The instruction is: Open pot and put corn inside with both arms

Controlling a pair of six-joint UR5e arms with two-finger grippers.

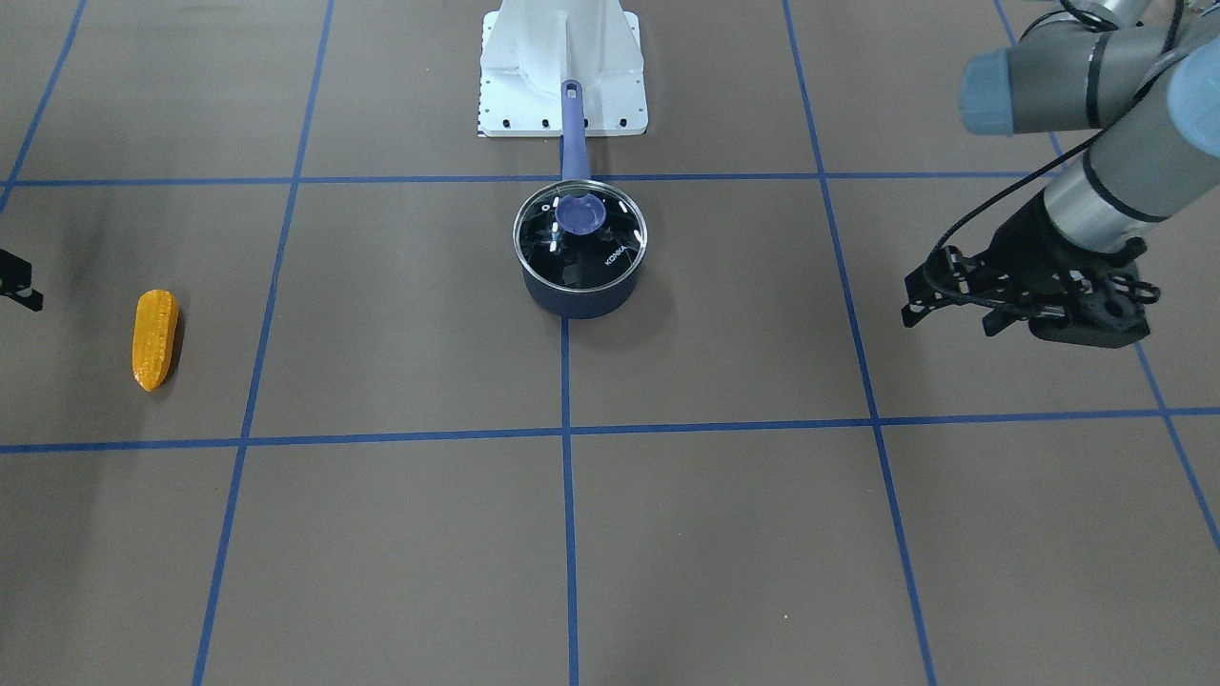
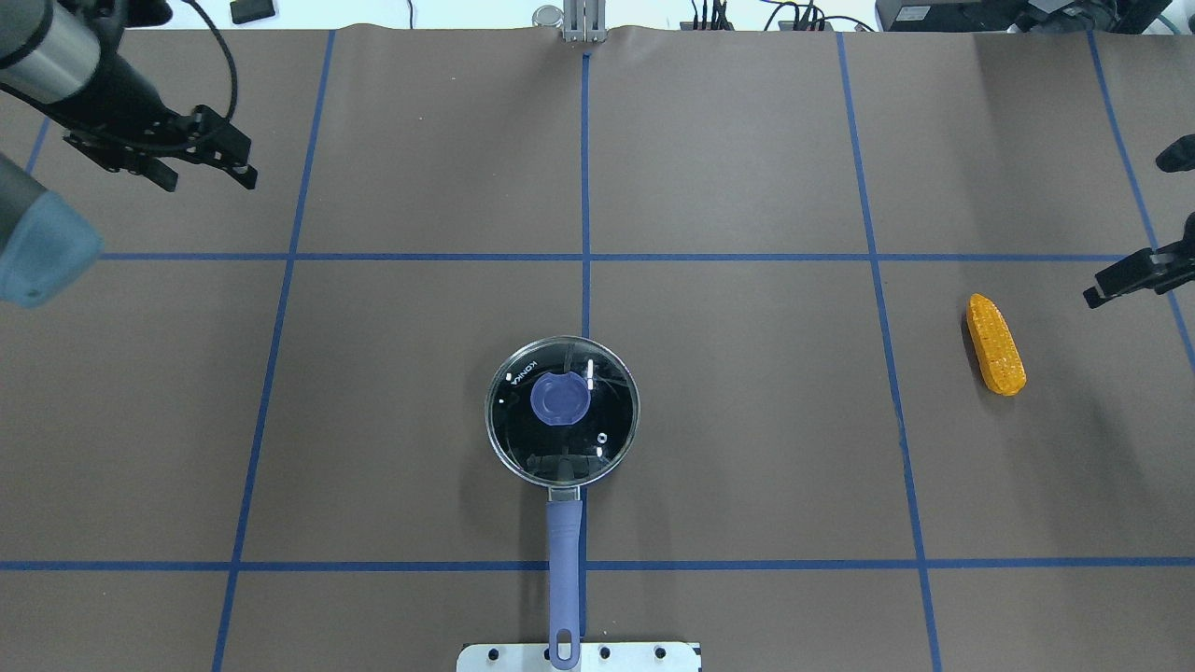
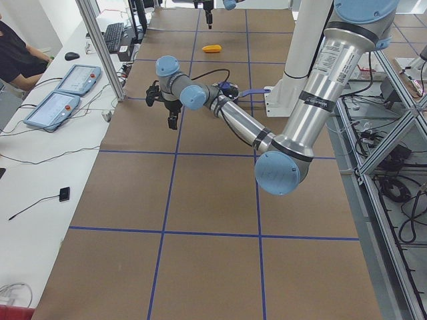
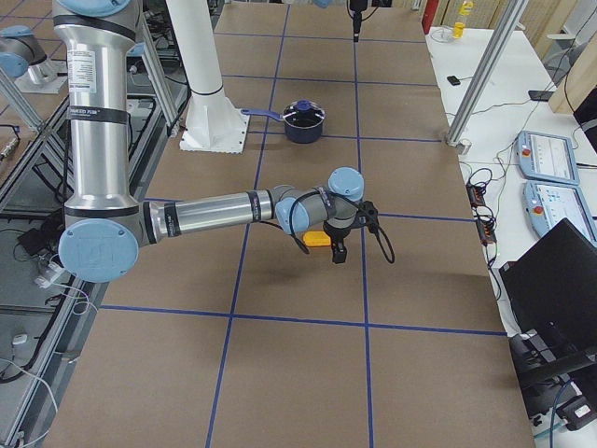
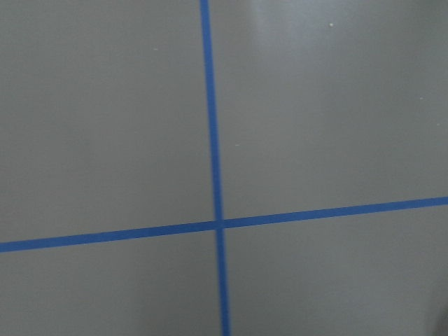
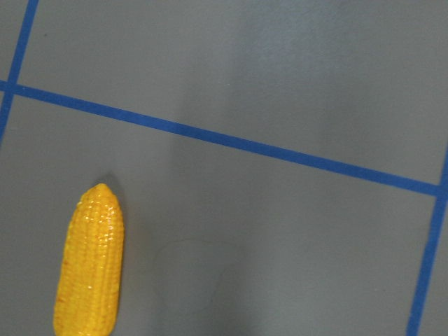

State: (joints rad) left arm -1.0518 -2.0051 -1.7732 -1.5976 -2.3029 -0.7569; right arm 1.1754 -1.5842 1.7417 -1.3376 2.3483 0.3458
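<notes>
We are looking down on a brown table (image 2: 747, 420) marked into squares with blue tape lines (image 2: 585, 187). The pot (image 1: 579, 297) is sitting upright near the middle of the table, close to the robot, and its long blue handle (image 2: 564, 551) is pointing straight back toward the robot, with the end reaching over the white base plate (image 1: 515, 105). A clear glass lid (image 2: 597, 439) with a blue knob (image 2: 560, 399) is lying flat on the pot, closing it. The corn (image 2: 996, 343) is lying on its side on the bare table far out on the robot's right, well apart from the pot, with its tapered tip pointing away from the robot. We are seeing the right gripper (image 2: 1125, 233) only partly, at the edge of the overhead view. It is hovering near the corn without touching it, and its two dark fingers (image 2: 1134, 275) are showing well apart from each other, with nothing between them. The right wrist camera is showing the corn (image 6: 89, 262) low in its lower left corner, beside a tape line. The left gripper (image 2: 210, 177) is hanging above the table on the robot's far left, well apart from the pot. Its fingers (image 2: 245, 171) are spread wide and are holding nothing. The left wrist camera is showing only brown table and two crossing tape lines.
</notes>
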